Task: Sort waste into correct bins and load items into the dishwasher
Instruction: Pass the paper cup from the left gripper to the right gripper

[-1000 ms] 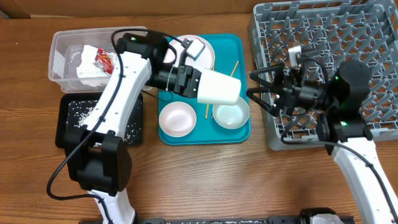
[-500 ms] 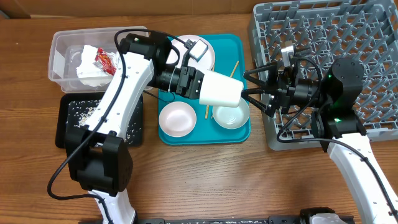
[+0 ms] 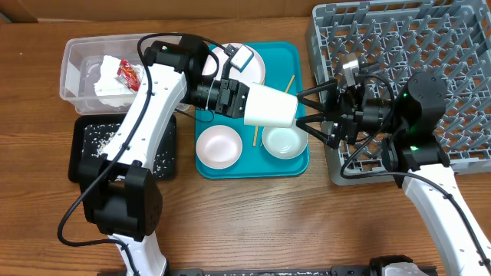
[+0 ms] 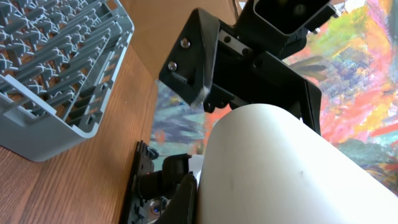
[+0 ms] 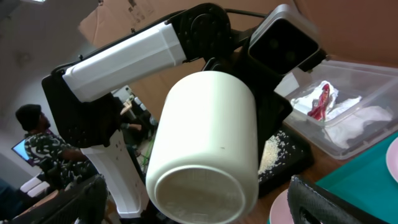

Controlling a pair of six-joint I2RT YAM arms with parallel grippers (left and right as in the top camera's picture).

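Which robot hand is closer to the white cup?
Left. The left gripper holds the white cup sideways above the teal tray. The right gripper is open at the cup's bottom end, one finger on either side; I cannot tell if it touches.

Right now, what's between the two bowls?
A chopstick lies on the tray between the left bowl and the right bowl; the overhead view shows it.

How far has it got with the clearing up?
Waste looks sorted: napkins and red wrapper in the clear tub, rice in the black tray. In hand: the left gripper holds the white cup toward the open right gripper. Left: two bowls, plate and chopsticks on the teal tray; no dishes show in the dish rack.
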